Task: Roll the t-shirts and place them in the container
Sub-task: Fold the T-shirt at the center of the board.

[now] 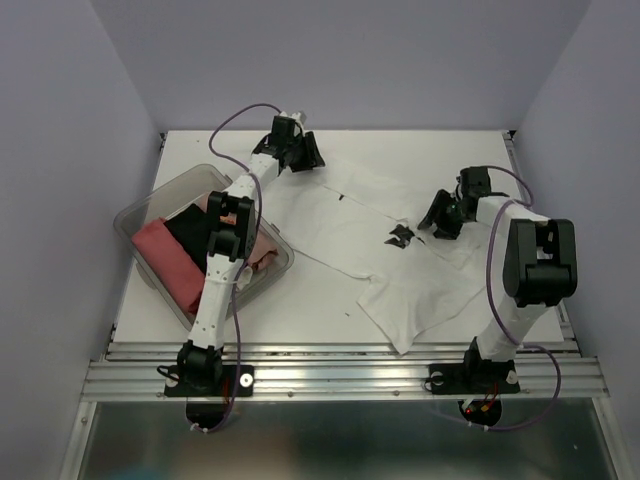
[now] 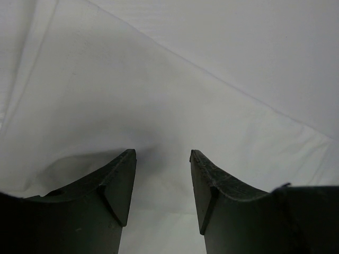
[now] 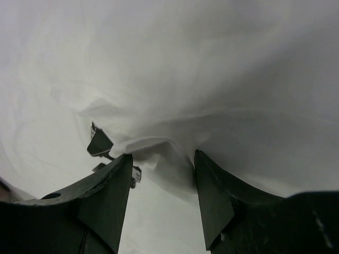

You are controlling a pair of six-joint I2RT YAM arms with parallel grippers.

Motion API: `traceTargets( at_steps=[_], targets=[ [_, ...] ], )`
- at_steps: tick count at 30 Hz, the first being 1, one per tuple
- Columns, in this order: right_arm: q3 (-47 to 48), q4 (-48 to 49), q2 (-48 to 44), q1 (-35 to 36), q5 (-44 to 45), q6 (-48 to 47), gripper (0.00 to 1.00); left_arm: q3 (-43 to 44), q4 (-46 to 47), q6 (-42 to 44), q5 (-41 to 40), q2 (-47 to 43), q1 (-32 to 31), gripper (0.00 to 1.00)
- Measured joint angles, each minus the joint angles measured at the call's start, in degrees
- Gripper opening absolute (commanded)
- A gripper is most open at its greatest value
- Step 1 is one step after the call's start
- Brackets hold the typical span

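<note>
A white t-shirt with a black print lies spread and creased across the middle and right of the table. Its black print also shows in the right wrist view. My left gripper is open at the shirt's far left edge, and its jaws stand just above flat white cloth. My right gripper is open just right of the print, with a raised fold of the white cloth between its jaws. A salmon-pink shirt and a black shirt lie in the tub.
A clear plastic tub stands at the left of the table, under the left arm. The table's metal front rail runs along the near edge. Grey walls close in the back and both sides.
</note>
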Motion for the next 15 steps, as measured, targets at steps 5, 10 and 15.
traceTargets(
  at_steps=[5, 10, 15],
  targets=[
    [-1.84, -2.16, -4.00, 3.34, -2.49, -1.11, 0.56, -1.01, -0.02, 0.28, -0.52, -0.02, -0.07, 0.56],
    [-3.32, -2.95, -7.45, 7.61, -3.91, -1.42, 0.56, -1.01, -0.07, 0.57, -0.85, -0.04, -0.11, 0.56],
    [-6.82, -5.66, -11.23, 12.28, -5.31, -1.22, 0.56, -1.01, -0.20, 0.61, -1.11, -0.11, -0.11, 0.56]
  ],
)
